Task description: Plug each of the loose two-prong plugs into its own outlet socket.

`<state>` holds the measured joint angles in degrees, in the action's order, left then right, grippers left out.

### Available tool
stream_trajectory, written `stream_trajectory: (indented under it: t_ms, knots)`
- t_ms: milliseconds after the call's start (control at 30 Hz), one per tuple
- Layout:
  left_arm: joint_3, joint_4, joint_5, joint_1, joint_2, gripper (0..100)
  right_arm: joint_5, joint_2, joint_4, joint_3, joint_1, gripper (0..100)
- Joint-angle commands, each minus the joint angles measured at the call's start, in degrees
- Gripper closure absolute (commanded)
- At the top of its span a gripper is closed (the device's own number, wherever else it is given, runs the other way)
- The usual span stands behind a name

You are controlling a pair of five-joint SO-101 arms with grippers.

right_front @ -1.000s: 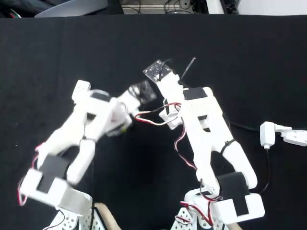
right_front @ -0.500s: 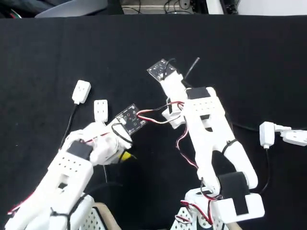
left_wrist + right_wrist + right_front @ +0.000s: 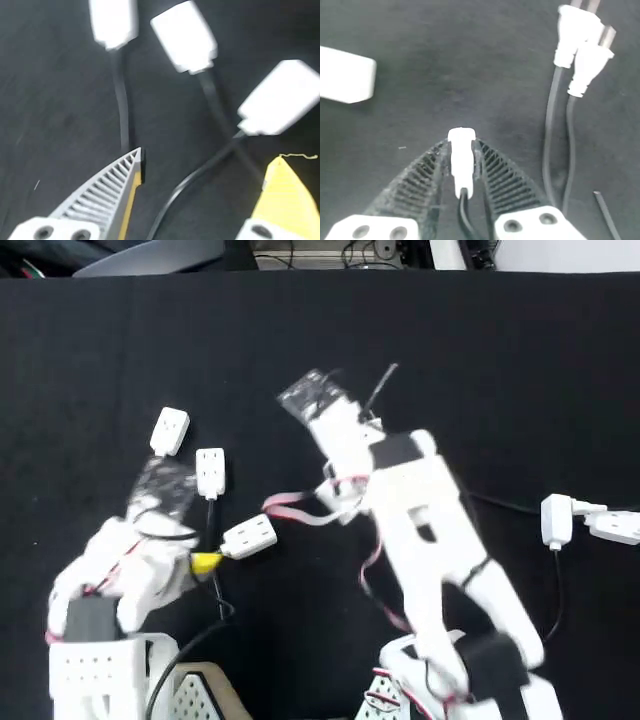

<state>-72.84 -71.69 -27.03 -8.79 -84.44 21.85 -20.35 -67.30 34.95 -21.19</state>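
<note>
Robotics lab bench: a white left arm (image 3: 120,575) and right arm (image 3: 430,530), their servo wires (image 3: 295,508) exposed, stand at the near edge of a table (image 3: 100,330) draped in black cloth, where corded outlet sockets (image 3: 208,472) lie loose. Tangled cables (image 3: 370,252) run beyond the far edge.

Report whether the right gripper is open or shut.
Shut: the right gripper has a finger pressed against each side of a white plug, with no gap showing between them.
</note>
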Motion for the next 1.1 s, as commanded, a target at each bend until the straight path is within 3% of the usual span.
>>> stream_trajectory:
  t_ms: [0,67,200,367,567,1067]
  knots:
    - [-4.88,-4.04,1.49,-13.14,-16.09,63,-4.40,-6.99,-0.62,0.92,-6.68,98.7]
    - [-8.75,-3.78,1.49,-17.10,-21.10,63,-5.89,-7.52,-0.62,1.10,-8.97,98.7]
    - [-13.76,1.67,1.58,-22.20,-17.93,63,-6.33,-4.97,0.88,1.01,-14.86,98.7]
    - [-17.98,6.51,1.41,-28.79,-17.85,63,-14.07,0.57,6.51,0.84,-21.36,98.6]
    - [-20.18,6.59,-0.09,-27.38,-17.93,63,-17.41,6.46,9.58,-0.57,-23.74,98.6]
    - [-21.41,7.12,-2.37,-25.01,-17.93,63,-20.31,13.76,5.10,-9.63,-16.70,98.7]
